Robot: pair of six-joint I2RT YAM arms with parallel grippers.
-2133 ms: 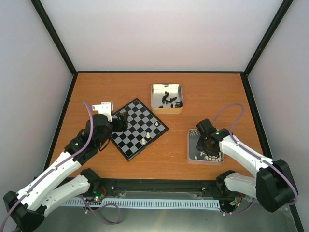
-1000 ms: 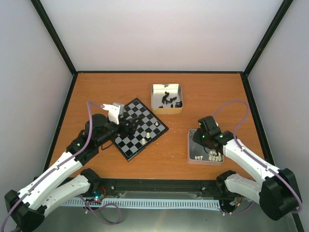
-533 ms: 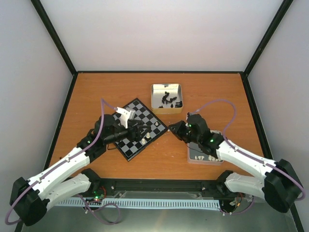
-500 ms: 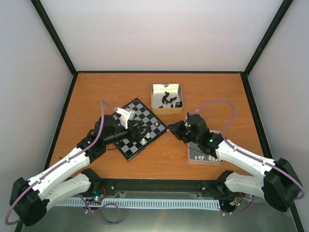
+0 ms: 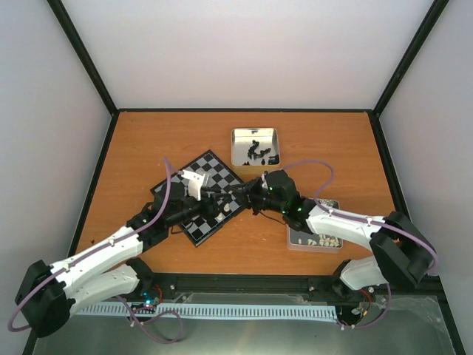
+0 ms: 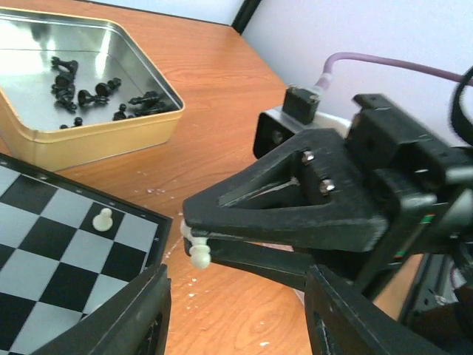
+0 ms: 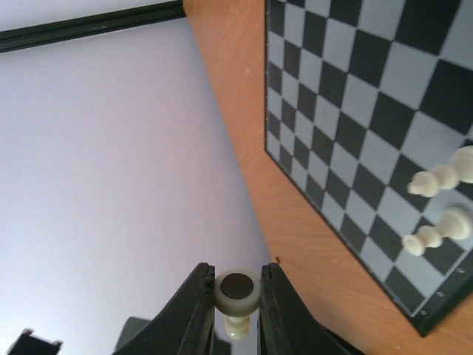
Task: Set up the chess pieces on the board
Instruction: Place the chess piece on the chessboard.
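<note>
Two square tins sit on the bench. The far tin, beyond the board, holds a loose scatter of black chessmen. The near tin, partly under the right arm, has cream-white pieces lying along its near side.

The right pincer is clamped on a white pawn, gripped by its base with the head pointing away, just off the board's rim on the right-hand side. The left pincer hovers over the board with its fingers wide apart and nothing between them.

At least two white chessmen stand on squares near the board's edge, close together.
</note>
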